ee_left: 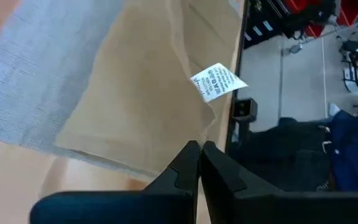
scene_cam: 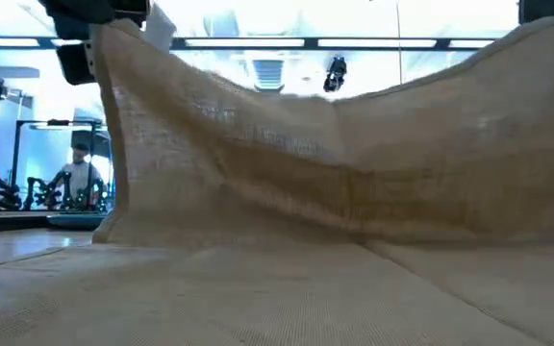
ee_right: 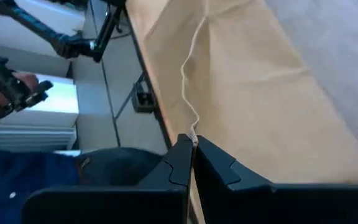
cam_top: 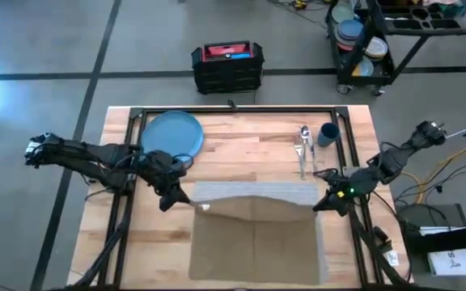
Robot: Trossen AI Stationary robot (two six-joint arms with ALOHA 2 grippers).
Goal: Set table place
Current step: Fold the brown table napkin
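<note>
both grippers' fingers pinch the tan napkin (cam_top: 257, 234) corners above the placemat (cam_top: 257, 192).

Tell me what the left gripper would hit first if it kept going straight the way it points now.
Probably nothing new: the left gripper is shut on a corner of the tan folded cloth napkin, lifted above the grey woven rectangular placemat. Straight on lies that same napkin's cloth, then likely the right gripper holding the opposite corner; depth is unclear.

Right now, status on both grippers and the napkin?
Left gripper and right gripper shut on napkin corners, lifting its far edge over the placemat. Nothing in the way.
</note>
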